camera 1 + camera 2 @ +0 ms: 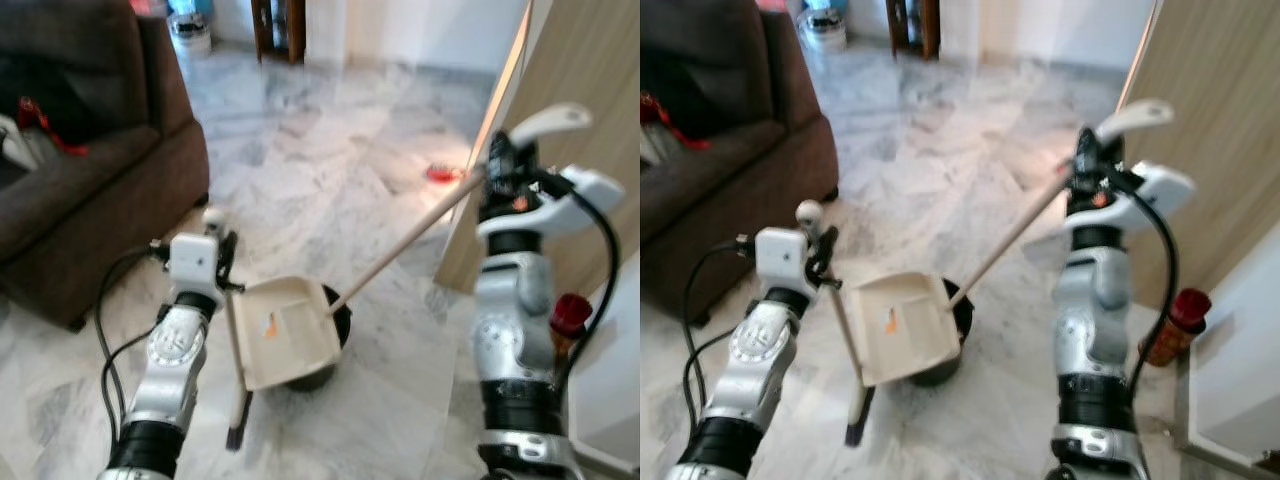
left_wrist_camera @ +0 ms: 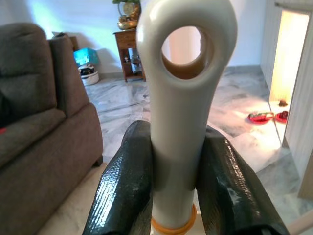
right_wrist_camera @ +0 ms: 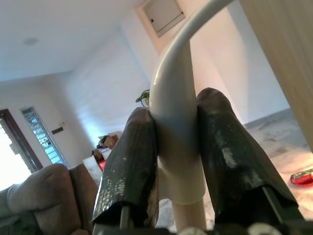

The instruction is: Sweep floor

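Floor (image 1: 330,150): polished grey-white veined marble tiles, glossy, with a bright patch near the doorway.

Dustpan (image 1: 285,330): one, cream plastic, flat scoop shape with raised rim, small orange sticker on its inner face. It is held up over a dark bin between the arms. The broom's handle (image 2: 183,98) is a smooth cream shaft ending in a rounded loop with an oval hole; an orange ring sits low on the shaft.

Left claw (image 2: 181,186): two black textured fingers (image 2: 124,181) clamped on either side of the broom handle, just below the loop.

Broom (image 1: 400,250): one, long pale stick running from the left arm down to a dark head (image 1: 335,325) left of the dustpan, touching or just beside it. Top of the dustpan's stick is capped by a curved, glossy white plastic grip (image 3: 178,107).

Right claw (image 3: 176,161): two black fingers closed tight on the dustpan's white grip, held high beside a tan wood-grain door panel (image 1: 590,110).

Sofa (image 1: 80,170): one, dark brown fabric, left of the robot. Red cylindrical object (image 1: 568,318) by the right arm; what it is I cannot tell.
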Robot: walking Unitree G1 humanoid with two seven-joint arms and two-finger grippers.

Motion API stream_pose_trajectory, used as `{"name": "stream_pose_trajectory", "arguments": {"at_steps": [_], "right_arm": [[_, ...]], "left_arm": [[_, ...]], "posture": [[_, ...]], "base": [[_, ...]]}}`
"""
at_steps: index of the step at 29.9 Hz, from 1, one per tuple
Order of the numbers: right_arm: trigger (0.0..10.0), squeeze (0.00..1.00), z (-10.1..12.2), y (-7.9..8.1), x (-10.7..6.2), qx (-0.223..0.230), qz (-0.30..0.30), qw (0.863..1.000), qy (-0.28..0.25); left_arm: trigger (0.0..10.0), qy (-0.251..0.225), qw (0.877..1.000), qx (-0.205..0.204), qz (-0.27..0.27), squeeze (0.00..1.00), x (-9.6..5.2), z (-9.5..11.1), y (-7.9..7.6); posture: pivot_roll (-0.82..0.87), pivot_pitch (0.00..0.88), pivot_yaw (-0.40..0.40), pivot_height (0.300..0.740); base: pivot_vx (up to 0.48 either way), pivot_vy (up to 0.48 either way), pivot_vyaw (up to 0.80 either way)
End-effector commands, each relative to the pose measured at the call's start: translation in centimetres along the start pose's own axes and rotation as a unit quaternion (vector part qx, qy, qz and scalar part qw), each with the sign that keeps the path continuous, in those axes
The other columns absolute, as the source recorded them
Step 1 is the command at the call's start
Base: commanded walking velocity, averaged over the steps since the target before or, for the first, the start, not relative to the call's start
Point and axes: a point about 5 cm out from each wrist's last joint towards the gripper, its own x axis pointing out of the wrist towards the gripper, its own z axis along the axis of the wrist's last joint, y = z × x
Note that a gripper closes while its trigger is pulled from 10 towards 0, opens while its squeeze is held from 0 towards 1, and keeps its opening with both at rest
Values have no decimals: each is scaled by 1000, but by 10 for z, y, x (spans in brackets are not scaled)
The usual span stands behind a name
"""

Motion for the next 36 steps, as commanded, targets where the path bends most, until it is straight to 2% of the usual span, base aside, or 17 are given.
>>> {"name": "stream_pose_trajectory", "arguments": {"at_steps": [1,36], "right_arm": [[10000,0,10,1,4,20,-4,999,-25],[10000,0,10,3,2,24,2,999,-26]], "left_arm": [[10000,-20,1000,-5,-8,0,4,8,-6],[10000,-21,1000,-5,-14,0,2,8,-7]], "posture": [[68,49,47,740],[66,25,55,740]], "base": [[304,0,0],[303,0,0]]}}
